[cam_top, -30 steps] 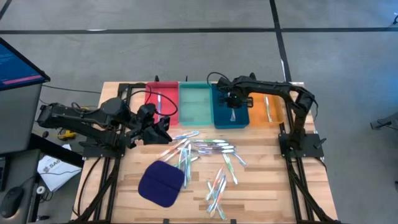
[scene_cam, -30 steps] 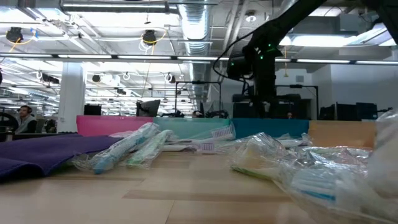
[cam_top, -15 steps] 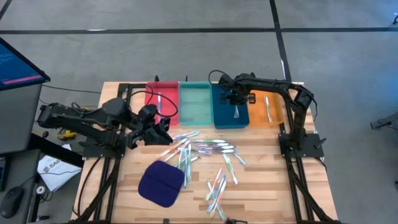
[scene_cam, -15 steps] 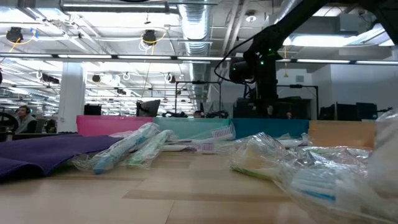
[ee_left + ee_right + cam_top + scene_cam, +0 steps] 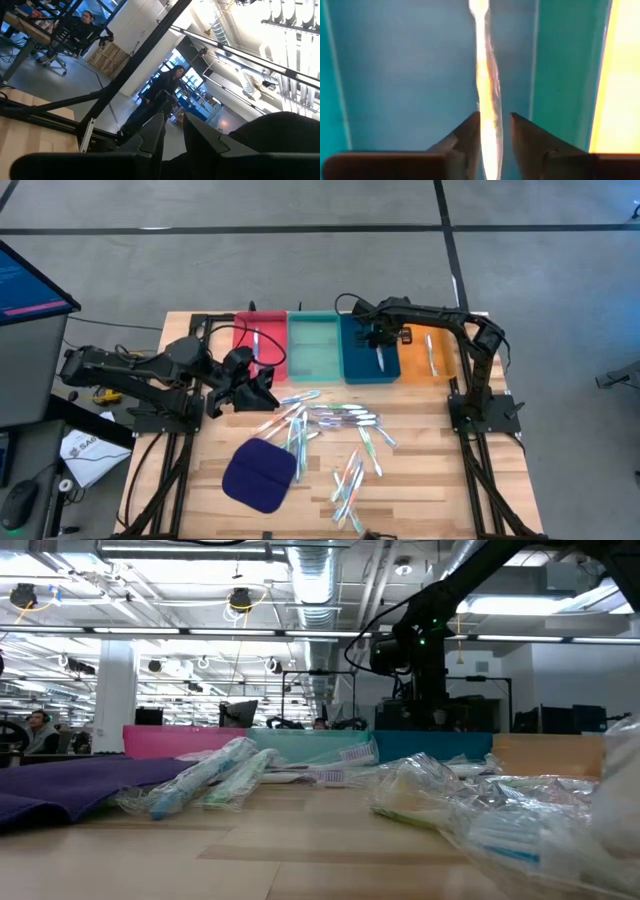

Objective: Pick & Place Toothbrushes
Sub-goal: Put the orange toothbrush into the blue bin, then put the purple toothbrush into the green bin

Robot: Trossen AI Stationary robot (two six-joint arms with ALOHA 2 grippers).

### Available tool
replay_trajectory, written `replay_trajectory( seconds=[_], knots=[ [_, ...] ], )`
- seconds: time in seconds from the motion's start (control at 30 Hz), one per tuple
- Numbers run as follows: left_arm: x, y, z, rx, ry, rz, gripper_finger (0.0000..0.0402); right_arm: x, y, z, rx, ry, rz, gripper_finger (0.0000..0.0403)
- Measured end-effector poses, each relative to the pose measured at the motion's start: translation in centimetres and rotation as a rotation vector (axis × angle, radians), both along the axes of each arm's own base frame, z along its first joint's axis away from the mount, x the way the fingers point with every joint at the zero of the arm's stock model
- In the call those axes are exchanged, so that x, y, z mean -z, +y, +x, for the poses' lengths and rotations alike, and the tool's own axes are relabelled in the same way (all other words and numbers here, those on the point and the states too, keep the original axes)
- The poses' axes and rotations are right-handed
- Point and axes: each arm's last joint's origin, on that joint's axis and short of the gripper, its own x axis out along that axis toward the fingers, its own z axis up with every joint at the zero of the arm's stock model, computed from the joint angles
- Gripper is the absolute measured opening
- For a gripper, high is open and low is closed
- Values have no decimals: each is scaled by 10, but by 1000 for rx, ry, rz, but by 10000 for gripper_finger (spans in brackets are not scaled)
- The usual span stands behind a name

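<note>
A wrapped toothbrush (image 5: 487, 100) lies lengthwise in the blue tray (image 5: 365, 352), and the right gripper (image 5: 381, 338) hangs directly over it. In the right wrist view the two fingers (image 5: 465, 137) stand either side of the wrapper with a narrow gap showing, so the jaws look parted just enough to let go; whether the brush is fully free of them cannot be told. Another toothbrush (image 5: 432, 353) lies in the orange tray (image 5: 430, 355) just beside, one (image 5: 256, 342) is in the red tray (image 5: 257, 340), and the teal tray (image 5: 314, 348) looks bare from above. The remaining toothbrushes (image 5: 340, 417) are strewn across the middle of the wooden surface (image 5: 420, 470), some near the dark blue cloth pad (image 5: 260, 473), others toward the front edge.

The left gripper (image 5: 262, 392) waits high over the surface near the red tray, at the edge of the scatter. Its fingers sit close together with only a slit between them and nothing held.

The likely trouble is the crinkly wrapper: if it clings to a finger as the right arm lifts, the brush could be dragged up or flipped over the tray wall into the neighbouring tray. Later picks from the pile risk snagging two overlapping wrappers at once.
</note>
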Motion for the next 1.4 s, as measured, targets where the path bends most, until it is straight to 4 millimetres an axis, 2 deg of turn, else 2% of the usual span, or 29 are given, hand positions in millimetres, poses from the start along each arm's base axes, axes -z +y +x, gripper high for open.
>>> replay_trajectory(
  seconds=[0.2, 0.37, 0.53, 0.7, 0.9, 1.03, 1.23, 1.4],
  knots=[
    [0, 0, 0, -1, -1, 1, 67, -1, 9, 6, -30, -11, 12, 162],
    [0, 0, 0, -4, -3, 4, 67, -14, 13, 7, -85, -50, -20, 190],
    [0, 0, 0, -6, -4, 5, 67, -46, 12, -1, -124, -140, -114, 189],
    [0, 0, 0, -5, -4, 5, 67, -91, 18, -9, -196, -304, -265, 173],
    [0, 0, 0, -1, -4, 6, 67, -144, 41, -15, -347, -524, -430, 158],
    [0, -1, 0, 12, -4, 8, 67, -168, 62, -16, -395, -660, -470, 153],
    [2, -1, 0, 37, 15, 26, 67, -185, 96, -13, -505, -792, -438, 153],
    [16, -1, 2, 0, 133, 80, 67, -188, 126, -4, -626, -829, -419, 146]
  ],
)
